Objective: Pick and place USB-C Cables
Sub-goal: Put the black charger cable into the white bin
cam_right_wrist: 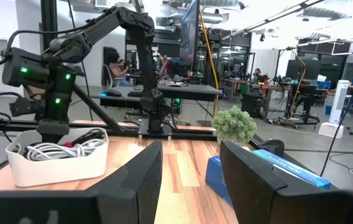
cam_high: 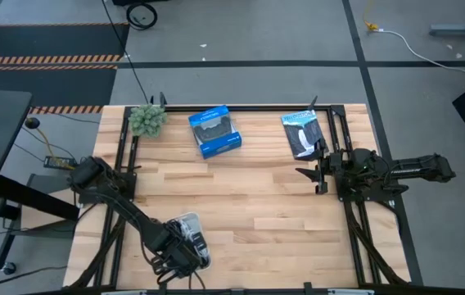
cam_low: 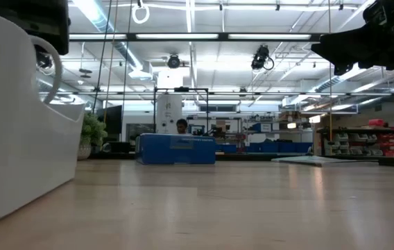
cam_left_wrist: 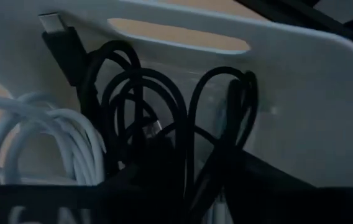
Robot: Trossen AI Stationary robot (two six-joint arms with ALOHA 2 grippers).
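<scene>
A smooth white plastic bin (cam_high: 190, 239) with rounded walls and a slot-shaped handle cut-out sits at the lower left of the high view, on the pale, striped wooden table (cam_high: 257, 213). Inside it lie the USB-C cables (cam_left_wrist: 133, 130): glossy black loops, one ending in a squared plug, and beside them thin white loops (cam_left_wrist: 46, 146) at the left of the left wrist view. In the right wrist view the same bin shows at the left with white coils and a dark loop rising over its rim.

The left gripper (cam_high: 173, 256) hangs over the bin at the lower left of the high view, reaching down into the cables; dark loops crowd its fingers, and its jaws are parted, though whether they are opening or pressed on a cable cannot be told.

The right gripper (cam_right_wrist: 189, 180) waits at the right of the table, its two dark matte fingers standing apart with bare wood between them, holding nothing.

At the top of the high view rest a fuzzy green plant (cam_high: 147, 120), a blue box (cam_high: 215, 132) and a flat black-and-blue packet (cam_high: 304, 133).
</scene>
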